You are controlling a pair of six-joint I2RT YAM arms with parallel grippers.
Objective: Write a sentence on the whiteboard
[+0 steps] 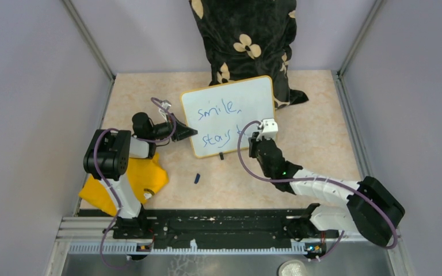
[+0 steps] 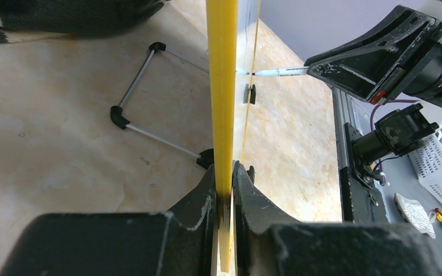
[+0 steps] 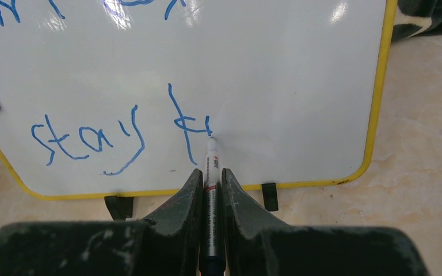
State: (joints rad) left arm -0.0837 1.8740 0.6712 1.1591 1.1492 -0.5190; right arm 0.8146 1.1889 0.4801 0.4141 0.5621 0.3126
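Board: flat white yellow-rimmed whiteboard [image 1: 230, 112] stands propped between both arms; left gripper [image 2: 223, 178] clenched on its left edge
Pen: right gripper [image 3: 210, 178] grasps slim white marker [image 3: 212, 167]; tip touching board
Writing: blue handwritten sentence [image 3: 86, 141] unfinished after "stay"; bare board lies right of tip, along the line's axis

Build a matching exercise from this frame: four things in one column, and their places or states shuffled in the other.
Things:
1. whiteboard
2. marker
3. yellow cloth
4. small blue piece

Places or states:
A. loose on the table, apart from the board
B. held in the right gripper, tip on the board
C. crumpled at the table's near left
D. edge clamped by the left gripper

Pairs: 1-D, 2-B, 3-C, 4-A
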